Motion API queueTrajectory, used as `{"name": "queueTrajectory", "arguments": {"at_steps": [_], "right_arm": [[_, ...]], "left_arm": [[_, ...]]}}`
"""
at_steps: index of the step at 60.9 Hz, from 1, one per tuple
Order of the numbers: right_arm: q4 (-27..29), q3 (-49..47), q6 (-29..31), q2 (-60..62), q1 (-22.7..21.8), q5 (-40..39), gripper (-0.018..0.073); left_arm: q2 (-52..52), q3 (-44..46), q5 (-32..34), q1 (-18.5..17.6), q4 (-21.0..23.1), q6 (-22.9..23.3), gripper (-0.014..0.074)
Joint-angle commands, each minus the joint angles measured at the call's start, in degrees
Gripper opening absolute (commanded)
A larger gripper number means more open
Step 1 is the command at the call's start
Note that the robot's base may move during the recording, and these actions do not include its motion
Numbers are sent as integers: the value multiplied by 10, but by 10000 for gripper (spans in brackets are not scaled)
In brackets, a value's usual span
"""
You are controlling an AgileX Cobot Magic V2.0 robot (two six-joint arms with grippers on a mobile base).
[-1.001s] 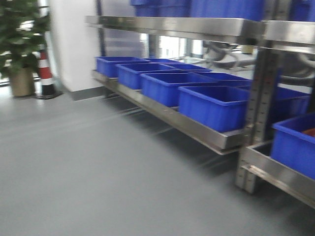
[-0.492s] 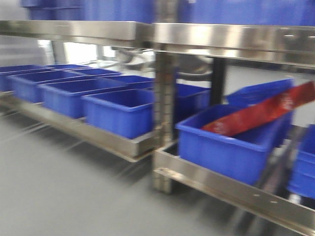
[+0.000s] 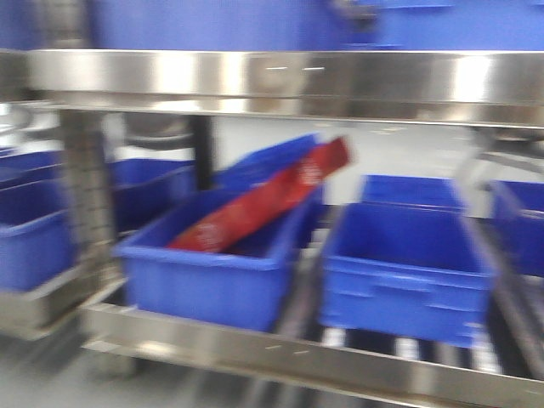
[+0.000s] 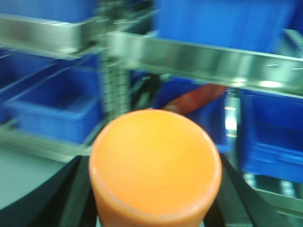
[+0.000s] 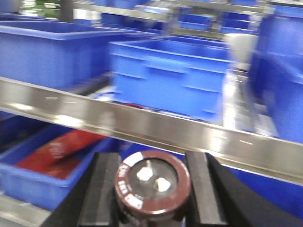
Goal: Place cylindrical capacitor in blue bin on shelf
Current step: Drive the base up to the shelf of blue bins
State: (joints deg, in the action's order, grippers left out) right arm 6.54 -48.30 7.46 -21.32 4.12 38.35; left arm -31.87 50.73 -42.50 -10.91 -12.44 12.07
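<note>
The cylindrical capacitor, dark brown with pale markings and two pale terminals on its end, sits between the black fingers of my right gripper, which is shut on it. Beyond it runs a steel rail of the shelf, with a blue bin on the tier above. My left gripper is shut on an orange cylinder that hides most of its jaws. The front view shows the shelf close up with an empty blue bin on its lower tier. Neither gripper shows in that view.
A second blue bin left of the empty one holds a slanted red packet, also visible as a red packet low on the left. A perforated steel post stands on the left. More blue bins fill the upper tier.
The front view has swept to the right along the shelf. The plant, the cone and the open floor have left the frame; the bin with the red packet now sits near the middle.
</note>
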Motion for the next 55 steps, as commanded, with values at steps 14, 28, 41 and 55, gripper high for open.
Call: {"name": "queueTrajectory", "arguments": {"at_steps": [14,28,41,55], "right_arm": [[-1,0,2,0,1,-16,-100],[-1,0,2,0,1,-16,-100],[-1,0,2,0,4,-16,-100],[-1,0,2,0,4,-16,-100]], "left_arm": [[2,0,15,-4,0,1,-111],[2,0,15,-4,0,1,-111],[2,0,15,-4,0,1,-111],[2,0,15,-4,0,1,-111]]}}
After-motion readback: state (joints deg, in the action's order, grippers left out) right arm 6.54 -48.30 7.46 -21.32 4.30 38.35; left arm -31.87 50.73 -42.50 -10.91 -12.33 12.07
